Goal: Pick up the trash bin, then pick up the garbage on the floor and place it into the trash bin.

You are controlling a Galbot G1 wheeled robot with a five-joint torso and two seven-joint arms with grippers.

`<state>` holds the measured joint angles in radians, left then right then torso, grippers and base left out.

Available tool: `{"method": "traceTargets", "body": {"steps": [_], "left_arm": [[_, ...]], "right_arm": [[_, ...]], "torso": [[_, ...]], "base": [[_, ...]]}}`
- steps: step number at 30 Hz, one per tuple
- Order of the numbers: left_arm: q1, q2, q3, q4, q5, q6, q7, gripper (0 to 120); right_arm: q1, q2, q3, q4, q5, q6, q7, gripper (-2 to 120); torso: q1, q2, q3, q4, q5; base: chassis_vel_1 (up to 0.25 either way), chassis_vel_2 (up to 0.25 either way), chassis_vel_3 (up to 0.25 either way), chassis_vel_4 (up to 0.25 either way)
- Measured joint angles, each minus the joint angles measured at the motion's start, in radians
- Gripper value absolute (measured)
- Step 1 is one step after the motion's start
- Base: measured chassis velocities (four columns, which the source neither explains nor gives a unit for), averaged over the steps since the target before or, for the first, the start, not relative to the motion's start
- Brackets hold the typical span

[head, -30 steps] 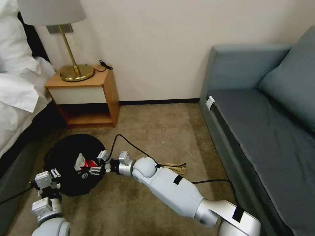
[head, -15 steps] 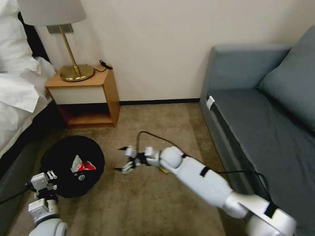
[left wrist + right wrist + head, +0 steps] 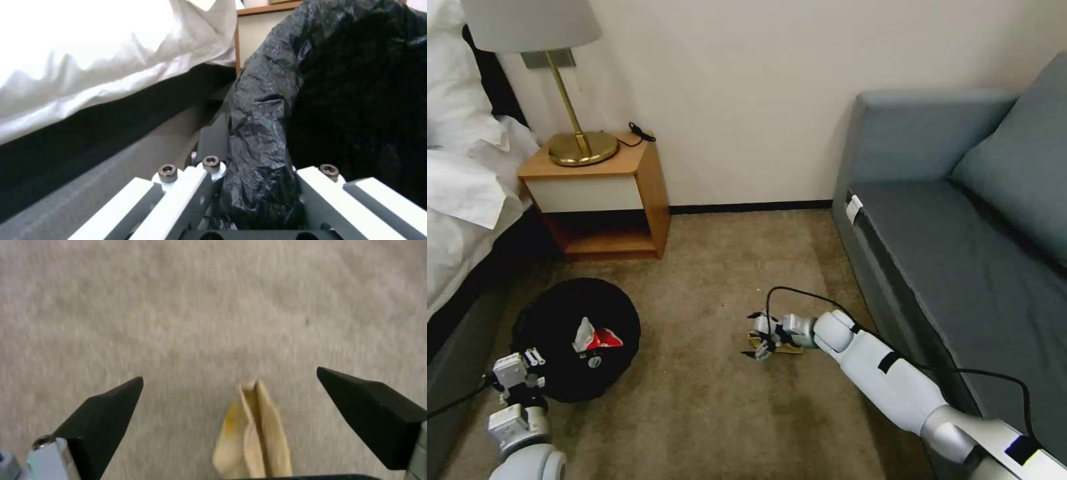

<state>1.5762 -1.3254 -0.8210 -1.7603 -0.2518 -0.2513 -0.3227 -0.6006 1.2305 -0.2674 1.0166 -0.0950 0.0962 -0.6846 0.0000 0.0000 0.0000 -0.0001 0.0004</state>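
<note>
Right claw: my right gripper (image 3: 758, 337) sits low in the middle of the head view, just over the carpet (image 3: 707, 413). Its two black fingers (image 3: 104, 413) are spread wide, with nothing held between them.
Paper bag: the tan paper bag (image 3: 251, 436) lies flat on the carpet, right between those open fingers. I think the claw is wide so it can come down on both sides of the bag and pinch it.
Left claw: my left gripper (image 3: 527, 373) is at the lower left of the head view, at the near edge of the trash bin (image 3: 554, 313). In the left wrist view the black bag liner (image 3: 262, 160) is bunched between its white fingers (image 3: 186, 186), so it looks clamped on the rim. I judge it holds the bin so the bin is ready for the trash.
Bin: it sits at the lower left, in front of the nightstand (image 3: 604, 200) and beside the bed (image 3: 467, 187). A red-and-white snack packet (image 3: 597, 337) is already inside.
Job so far: the paper bag is the piece of trash I can see on the floor, and it is not yet gripped.
</note>
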Motion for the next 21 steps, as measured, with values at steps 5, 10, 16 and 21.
{"method": "traceTargets", "body": {"steps": [5, 10, 16, 21], "left_arm": [[-0.004, -0.002, 0.002, 0.0, 0.0, 0.0, 0.0, 5], [-0.009, -0.005, 0.004, 0.0, 0.0, 0.0, 0.001, 5], [-0.006, -0.006, 0.005, 0.002, 0.001, 0.0, 0.001, 5], [-0.001, -0.007, 0.005, 0.002, 0.001, -0.001, 0.002, 5]], "right_arm": [[-0.01, 0.0, 0.025, -0.047, -0.033, 0.006, 0.0, 100], [-0.017, 0.004, 0.047, -0.109, -0.061, 0.01, 0.007, 100], [-0.008, 0.037, 0.095, -0.212, -0.1, 0.02, 0.016, 100], [0.005, 0.065, 0.125, -0.274, -0.139, 0.033, 0.021, 100]], "torso": [[0.0, 0.0, 0.0, 0.0, -0.0001], [0.0, 0.0, 0.0, 0.0, -0.0002], [0.0, 0.0, 0.0, 0.0001, -0.0004], [0.0, 0.0, 0.0, 0.0001, -0.0004]], "base": [[0.0, 0.0, 0.0, 0.0], [0.0, 0.0, 0.0, 0.0], [0.0, 0.0, 0.0, 0.0], [0.0, 0.0, 0.0, 0.0]]}}
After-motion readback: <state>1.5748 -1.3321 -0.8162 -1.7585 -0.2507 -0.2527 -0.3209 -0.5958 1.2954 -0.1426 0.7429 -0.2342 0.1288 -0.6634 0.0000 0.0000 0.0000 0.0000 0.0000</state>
